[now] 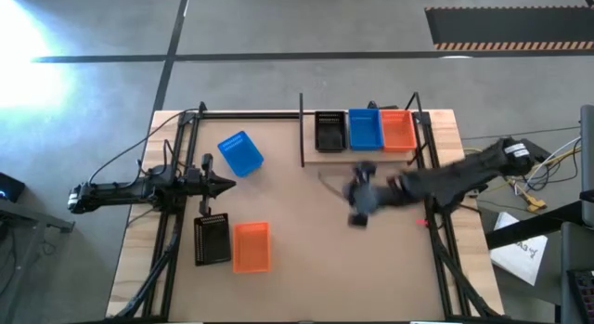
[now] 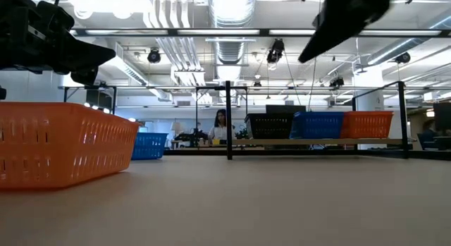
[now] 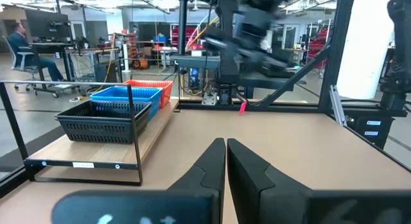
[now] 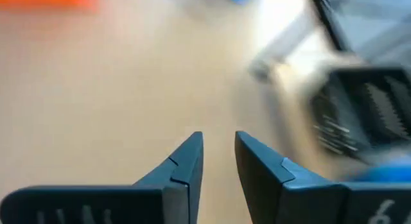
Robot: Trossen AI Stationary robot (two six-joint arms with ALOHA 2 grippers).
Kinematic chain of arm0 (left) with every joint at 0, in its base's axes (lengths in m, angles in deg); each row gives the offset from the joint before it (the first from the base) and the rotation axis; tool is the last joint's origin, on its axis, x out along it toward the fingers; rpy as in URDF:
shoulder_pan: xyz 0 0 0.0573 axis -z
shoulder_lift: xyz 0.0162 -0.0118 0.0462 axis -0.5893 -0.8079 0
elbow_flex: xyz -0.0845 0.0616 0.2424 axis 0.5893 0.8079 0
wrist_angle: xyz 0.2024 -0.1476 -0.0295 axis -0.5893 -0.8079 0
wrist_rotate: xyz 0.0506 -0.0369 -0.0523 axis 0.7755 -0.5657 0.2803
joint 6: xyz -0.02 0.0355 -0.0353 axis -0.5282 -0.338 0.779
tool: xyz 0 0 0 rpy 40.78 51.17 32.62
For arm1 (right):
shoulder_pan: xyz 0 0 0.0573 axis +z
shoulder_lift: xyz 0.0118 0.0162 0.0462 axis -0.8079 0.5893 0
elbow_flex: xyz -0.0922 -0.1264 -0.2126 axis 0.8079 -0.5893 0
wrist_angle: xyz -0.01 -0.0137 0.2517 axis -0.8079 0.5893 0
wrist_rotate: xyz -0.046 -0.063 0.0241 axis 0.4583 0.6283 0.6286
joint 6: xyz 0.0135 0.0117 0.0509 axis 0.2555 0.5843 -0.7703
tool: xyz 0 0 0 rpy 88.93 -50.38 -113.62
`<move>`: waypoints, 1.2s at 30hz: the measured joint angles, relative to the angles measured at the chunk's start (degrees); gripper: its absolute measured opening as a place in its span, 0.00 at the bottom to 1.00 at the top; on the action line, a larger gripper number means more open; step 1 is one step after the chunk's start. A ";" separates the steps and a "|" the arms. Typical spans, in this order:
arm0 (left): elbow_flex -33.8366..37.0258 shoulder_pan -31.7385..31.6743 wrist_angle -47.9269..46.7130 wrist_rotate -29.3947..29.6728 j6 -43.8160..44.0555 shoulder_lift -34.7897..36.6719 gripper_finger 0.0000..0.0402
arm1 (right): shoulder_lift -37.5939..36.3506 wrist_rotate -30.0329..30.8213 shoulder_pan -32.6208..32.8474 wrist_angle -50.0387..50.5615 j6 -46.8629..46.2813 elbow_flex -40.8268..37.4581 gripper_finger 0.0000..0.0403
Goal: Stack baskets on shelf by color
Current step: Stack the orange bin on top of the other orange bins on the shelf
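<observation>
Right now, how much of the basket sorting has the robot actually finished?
Black, blue and orange baskets sit side by side on the shelf; whether any are already stacked is unclear. Neither arm holds anything: the right gripper hangs empty before the shelf, the left gripper waits. Left: the loose blue basket, black basket and orange basket.

Three baskets are seen side by side on the pale wood shelf at the far side of the bench: a black basket, a blue basket and an orange basket. A second blue basket lies skewed on the bench, well apart. Near the front edge, another black basket and another orange basket are set beside each other.
</observation>
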 joint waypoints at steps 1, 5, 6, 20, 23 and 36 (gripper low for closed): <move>0.00 0.02 0.00 0.01 0.00 0.00 0.00 | -0.38 1.36 3.75 -5.75 -0.91 -3.09 0.19; 0.00 0.00 0.00 0.01 0.00 0.00 0.00 | 1.55 9.23 16.94 -27.66 -2.26 -13.83 0.16; 0.00 0.02 0.00 0.01 0.00 0.00 0.00 | 2.71 11.70 19.59 -32.53 -2.24 -15.82 0.15; 0.02 0.02 17.72 -0.61 13.11 -1.06 0.00 | 24.07 30.50 29.94 -66.24 -2.31 -20.40 0.11; -0.10 0.55 26.43 -5.13 13.48 -3.66 0.00 | 26.21 30.66 30.91 -66.26 -2.33 -17.87 0.11; -24.01 13.80 5.61 3.63 2.77 -31.48 0.00 | 30.13 51.83 44.18 -65.07 -2.48 -9.08 0.11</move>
